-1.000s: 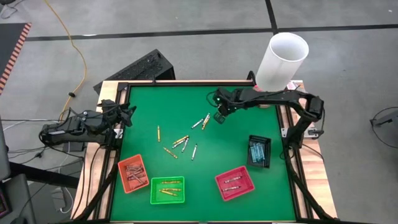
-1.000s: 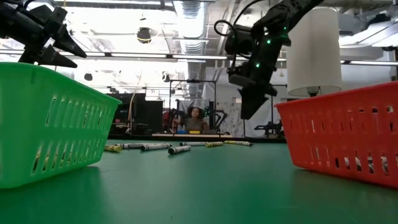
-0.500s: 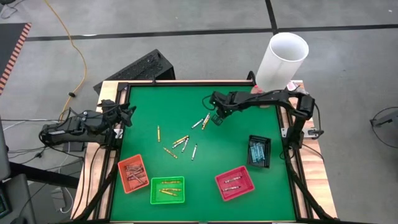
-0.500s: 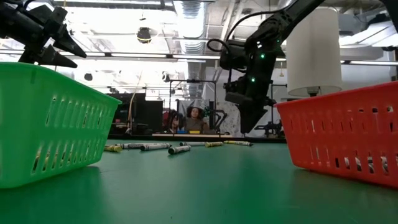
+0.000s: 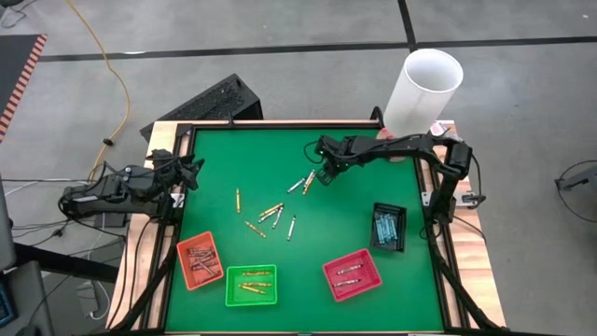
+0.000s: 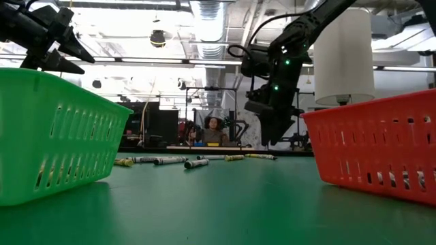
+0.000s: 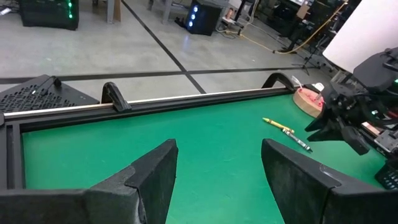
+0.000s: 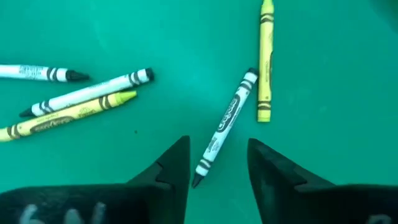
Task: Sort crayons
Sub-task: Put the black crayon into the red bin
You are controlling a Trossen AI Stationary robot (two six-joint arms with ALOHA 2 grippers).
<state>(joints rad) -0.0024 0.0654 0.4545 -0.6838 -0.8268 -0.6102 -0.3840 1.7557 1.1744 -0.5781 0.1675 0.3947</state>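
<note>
Over the worktop's (image 5: pixel 364 210) far middle, the right gripper (image 8: pixel 214 165) hangs open astride a grey crayon (image 8: pixel 225 127), a yellow one (image 8: pixel 265 59) touching it. Best to drop straight, closing across the grey only. The left gripper (image 7: pixel 217 174) waits open at the edge.

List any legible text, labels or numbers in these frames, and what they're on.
No text reads clearly in any view.
Silver crayon under the right gripper: dark print along its wrapper, too blurred to read.
Yellow crayon beside it: wrapper print, unreadable.
Yellow crayon and white-wrapped crayon further off: print visible, unreadable.
Trays and white cylinder: no markings visible.
</note>
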